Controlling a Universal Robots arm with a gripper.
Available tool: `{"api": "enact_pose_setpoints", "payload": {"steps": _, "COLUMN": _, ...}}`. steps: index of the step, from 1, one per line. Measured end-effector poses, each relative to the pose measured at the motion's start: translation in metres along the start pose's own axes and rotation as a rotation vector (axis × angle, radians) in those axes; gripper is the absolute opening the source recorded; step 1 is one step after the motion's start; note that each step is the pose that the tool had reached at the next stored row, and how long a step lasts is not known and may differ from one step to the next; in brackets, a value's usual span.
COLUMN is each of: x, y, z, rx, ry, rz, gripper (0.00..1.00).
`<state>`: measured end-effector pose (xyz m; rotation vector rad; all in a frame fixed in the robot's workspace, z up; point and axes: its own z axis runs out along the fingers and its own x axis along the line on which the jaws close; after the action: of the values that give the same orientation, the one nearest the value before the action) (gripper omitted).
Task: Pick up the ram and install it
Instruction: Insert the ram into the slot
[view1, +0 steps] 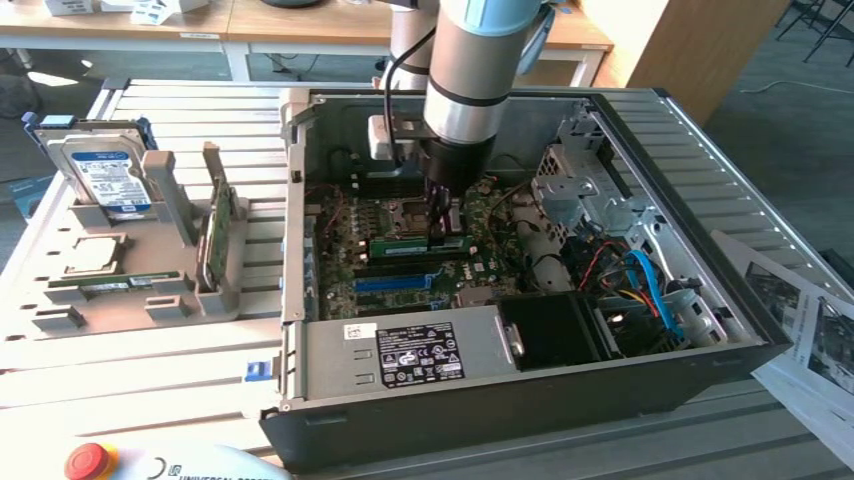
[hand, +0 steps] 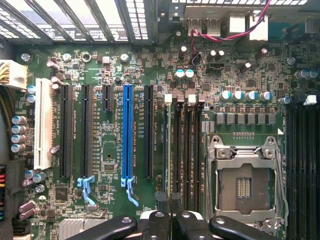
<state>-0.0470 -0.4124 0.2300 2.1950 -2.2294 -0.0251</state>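
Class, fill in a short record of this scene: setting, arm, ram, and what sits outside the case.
Setting: open computer case, motherboard exposed
Arm: gripper shut on the ram, low over the motherboard
Ram: lying level by the black memory slots; whether seated, cannot tell
Outside case: hard drive and a green card in a grey holder, on the exterior view's left

Ram (hand: 166, 150) between jaws, over memory slots (hand: 187, 150)
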Motion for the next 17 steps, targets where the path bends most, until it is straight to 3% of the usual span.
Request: {"api": "enact_pose_setpoints", "payload": {"steps": 17, "x": -0.0007, "y": 0.0001, "z": -0.0007, "rx": 0.0011, "ry": -0.0002, "rz": 0.0, "gripper": 0.12}}
